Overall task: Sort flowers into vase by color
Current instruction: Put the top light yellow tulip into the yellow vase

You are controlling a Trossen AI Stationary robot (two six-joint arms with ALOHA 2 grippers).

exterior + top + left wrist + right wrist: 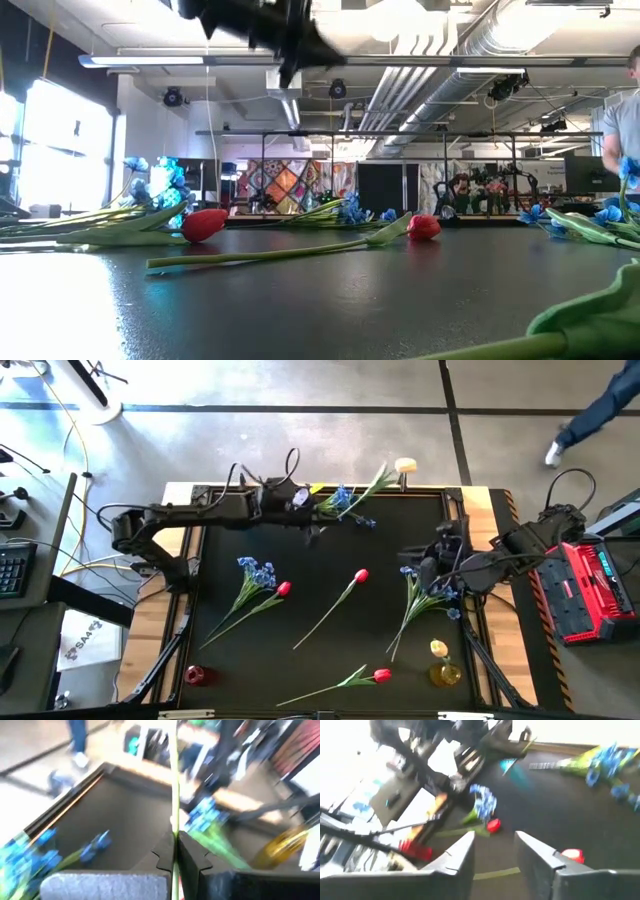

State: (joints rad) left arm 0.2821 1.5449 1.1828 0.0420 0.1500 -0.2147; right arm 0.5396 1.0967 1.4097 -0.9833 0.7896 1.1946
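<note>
Up at twelve o'clock on the black table, the left gripper is clenched on a thin green stem: in the left wrist view the two dark fingers pinch tight on that stem, which runs straight up between them. The held flower reaches from the gripper toward the yellow tulip head at the far edge, with a blue spray just beside the fingers.

Over at three o'clock, the right gripper hangs above another blue spray lying with its stems pointing toward seven o'clock. From the right wrist view its fingers stand apart, released, with nothing between them.

Around nine o'clock lies a blue spray with a red tulip touching it, stems trailing toward seven. Dead centre, a single red tulip lies on a diagonal. Down at six o'clock another red tulip rests flat.

At five o'clock, a yellow vase stands with a pale yellow tulip in it; at seven o'clock sits a red vase. A person's leg shows on the floor beyond the table at one o'clock.
</note>
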